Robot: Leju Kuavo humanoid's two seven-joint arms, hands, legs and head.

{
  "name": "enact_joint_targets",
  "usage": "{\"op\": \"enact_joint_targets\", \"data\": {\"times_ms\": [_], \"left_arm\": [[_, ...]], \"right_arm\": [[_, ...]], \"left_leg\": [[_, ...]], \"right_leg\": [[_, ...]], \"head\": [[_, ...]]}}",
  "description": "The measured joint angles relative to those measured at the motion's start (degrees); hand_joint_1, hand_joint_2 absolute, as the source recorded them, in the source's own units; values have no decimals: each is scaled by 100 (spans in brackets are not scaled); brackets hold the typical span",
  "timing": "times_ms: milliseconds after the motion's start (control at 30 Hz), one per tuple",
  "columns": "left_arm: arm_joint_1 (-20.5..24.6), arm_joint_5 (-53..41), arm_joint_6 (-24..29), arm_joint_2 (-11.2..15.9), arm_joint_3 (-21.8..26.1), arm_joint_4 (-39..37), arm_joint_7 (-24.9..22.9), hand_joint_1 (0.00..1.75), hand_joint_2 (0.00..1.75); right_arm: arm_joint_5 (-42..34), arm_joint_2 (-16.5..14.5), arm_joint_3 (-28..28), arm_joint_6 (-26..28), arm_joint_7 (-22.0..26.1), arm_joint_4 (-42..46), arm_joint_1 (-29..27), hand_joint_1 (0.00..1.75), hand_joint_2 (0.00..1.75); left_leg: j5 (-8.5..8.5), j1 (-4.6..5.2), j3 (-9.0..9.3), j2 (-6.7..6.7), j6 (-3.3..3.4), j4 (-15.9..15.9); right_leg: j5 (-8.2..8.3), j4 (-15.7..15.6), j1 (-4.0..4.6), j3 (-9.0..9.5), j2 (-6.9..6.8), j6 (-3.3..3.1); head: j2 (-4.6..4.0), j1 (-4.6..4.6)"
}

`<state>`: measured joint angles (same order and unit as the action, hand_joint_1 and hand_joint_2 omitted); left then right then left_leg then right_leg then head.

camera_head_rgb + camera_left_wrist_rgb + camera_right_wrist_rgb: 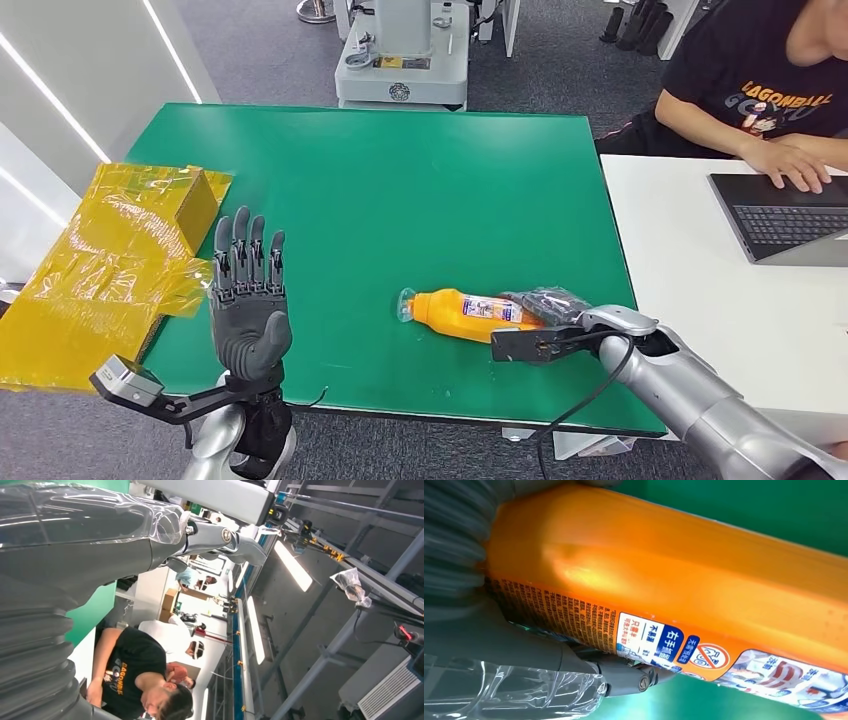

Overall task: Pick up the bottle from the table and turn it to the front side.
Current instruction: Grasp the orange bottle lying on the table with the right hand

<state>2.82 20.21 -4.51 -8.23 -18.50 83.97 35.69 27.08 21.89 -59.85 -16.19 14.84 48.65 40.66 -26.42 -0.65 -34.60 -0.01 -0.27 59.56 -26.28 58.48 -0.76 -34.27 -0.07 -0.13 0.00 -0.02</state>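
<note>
Orange plastic crowds the right wrist view: the bottle [664,580] lies against the right robot hand [484,645], whose index finger lies along the small-print label. From the head view, the bottle [462,311] lies on its side, seen against the green surface [400,190], at about five o'clock, clear cap towards nine o'clock. The right robot hand [545,310] is closed around its base end. The left robot hand [247,290] stands upright at about seven o'clock with fingers spread, holding nothing.

I judge the grasp made or nearly so; lifting and turning the label to the front remain. Whether the bottle has left the surface is hard to tell. The right fingers are mostly hidden behind the bottle and wrist, and which label face counts as front is unclear.
</note>
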Motion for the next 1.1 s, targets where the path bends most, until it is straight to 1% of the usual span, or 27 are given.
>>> {"op": "enact_joint_targets", "data": {"times_ms": [200,500,567,667,700,800,833,867,967,1100], "left_arm": [[-16,-47,-26,-22,10,0,-3,0,175],[-81,-110,-35,-40,14,11,-12,0,175],[-99,-146,-17,-41,15,16,-38,0,175],[-139,-216,31,-49,16,16,-106,0,175],[-148,-239,39,-54,15,16,-137,0,175],[-150,-312,67,-70,13,15,-266,0,175],[-145,-331,83,-78,11,13,-298,0,175],[-136,-345,98,-87,8,9,-321,0,175],[-77,-371,123,-109,-12,-29,-402,0,175],[47,-349,81,-116,-75,-168,-587,0,175]], "right_arm": [[89,-138,190,248,63,-2,-135,175,175],[181,-431,705,987,59,137,-518,175,175],[195,-521,897,1342,52,248,-652,175,175],[317,-692,1289,2153,97,544,-952,175,175],[392,-751,1411,2478,156,660,-1060,175,175],[682,-960,1814,3698,422,1065,-1407,175,175],[759,-1033,1950,4046,477,1216,-1522,175,175],[809,-1096,2061,4275,499,1357,-1625,175,175],[849,-1235,2295,4639,634,1700,-1891,175,175],[692,-1356,2456,5050,1048,1997,-2134,175,175]], "left_leg": [[2,0,0,0,-2,0],[1,-1,-8,-4,-2,-2],[1,-1,-9,-5,-2,-3],[1,-1,-9,-4,-3,-3],[0,-1,-9,-4,-3,-3],[0,-2,-11,-6,-3,-4],[0,-2,-12,-7,-4,-4],[-1,-2,-11,-6,-4,-4],[-1,-2,-12,-6,-5,-5],[-1,-1,-11,-4,-5,-5]], "right_leg": [[0,1,0,-1,0,0],[-2,2,1,-6,-4,0],[-2,2,1,-6,-5,-1],[-2,2,1,-9,-3,-1],[-3,1,1,-10,-2,-1],[-5,0,2,-13,-6,-3],[-5,1,2,-13,-6,-4],[-5,1,2,-14,-6,-4],[-6,1,2,-14,-4,-4],[-5,0,2,-15,-3,-4]], "head": [[0,0],[0,-1],[0,0],[0,0],[0,0],[0,0],[0,0],[0,-1],[0,-1],[0,-1]]}}
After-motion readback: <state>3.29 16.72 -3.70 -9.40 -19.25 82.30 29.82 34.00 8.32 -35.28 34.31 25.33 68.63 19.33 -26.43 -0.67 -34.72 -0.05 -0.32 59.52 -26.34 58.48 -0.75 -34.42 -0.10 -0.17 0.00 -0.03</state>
